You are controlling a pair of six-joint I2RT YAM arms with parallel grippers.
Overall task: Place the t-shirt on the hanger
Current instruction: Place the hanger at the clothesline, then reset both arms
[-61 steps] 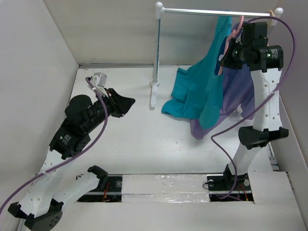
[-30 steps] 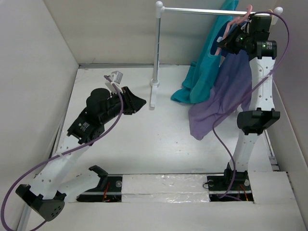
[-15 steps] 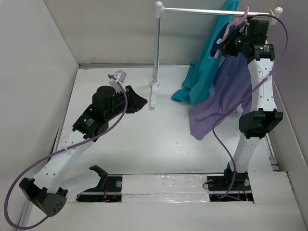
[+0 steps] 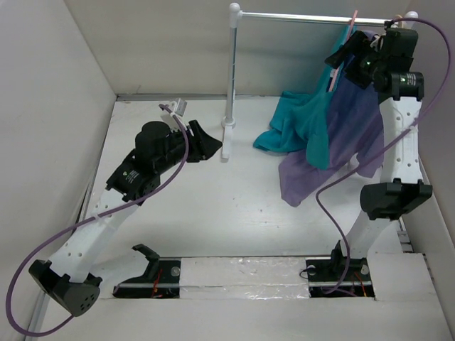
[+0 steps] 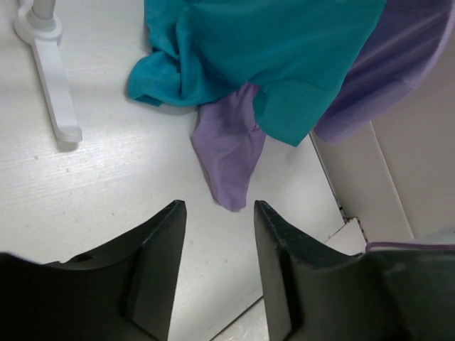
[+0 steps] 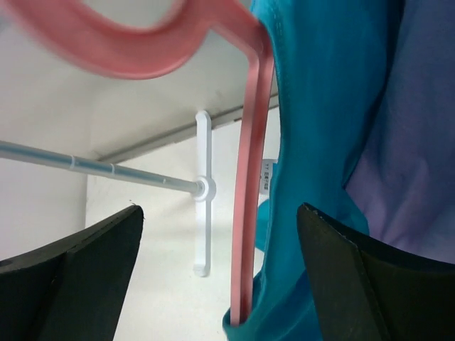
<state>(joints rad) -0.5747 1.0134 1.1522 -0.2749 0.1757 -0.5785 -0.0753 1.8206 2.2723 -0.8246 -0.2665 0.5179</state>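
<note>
At one o'clock the rack [image 4: 313, 17] carried a lilac t-shirt [image 4: 341, 149] and, in front of it, the t-shirt [image 4: 302, 128] — draped on the hanger [image 6: 249, 177], its hem bunched on the table [image 4: 213, 206]. The right gripper [image 6: 218, 212] stood spread wide either side of the hanger, touching nothing; it would best back straight out without snagging. The left gripper [image 5: 217, 209], at nine o'clock — half-parted, empty.

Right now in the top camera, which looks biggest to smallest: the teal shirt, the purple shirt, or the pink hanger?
Tied for biggest: teal t-shirt and purple t-shirt, about alike and overlapping, so unsure.
Smallest: pink hanger.
</note>
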